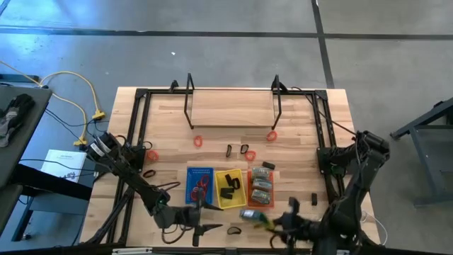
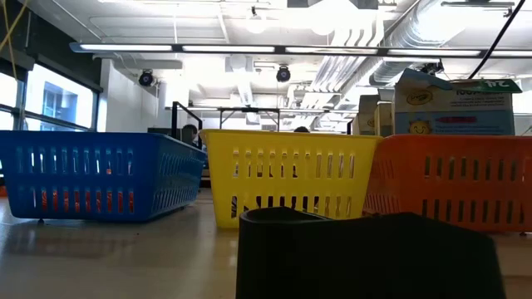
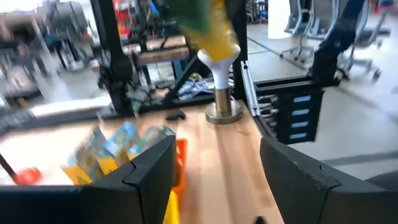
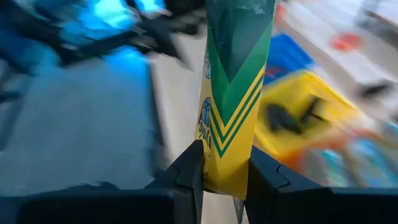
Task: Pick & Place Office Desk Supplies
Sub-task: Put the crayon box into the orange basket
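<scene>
My right gripper [image 1: 274,224] is at the table's near edge, shut on a green-and-yellow box [image 4: 233,93], also seen in the high view [image 1: 256,217]. My left gripper [image 1: 200,228] stands open near the blue tray's [image 1: 199,185] near end, with nothing between its fingers [image 3: 149,180]. The yellow tray [image 1: 228,188] holds black clips. The orange tray [image 1: 260,187] holds similar boxes [image 2: 453,104]. Red loops [image 1: 198,141] and black clips [image 1: 244,150] lie loose on the table. My right gripper pinches one end of the box [image 4: 225,165] between its two fingers, which press on its two broad faces. The rest of the box sticks out beyond the fingertips, toward the table's left. It is lifted clear of the table.
A round white object on a metal foot [image 3: 222,93] stands on the table beyond my left gripper. A black frame rack [image 1: 233,106] stands at the far side. A dark clip [image 2: 366,253] lies close in front of the low camera. Black rails [image 1: 138,134] run along both table sides.
</scene>
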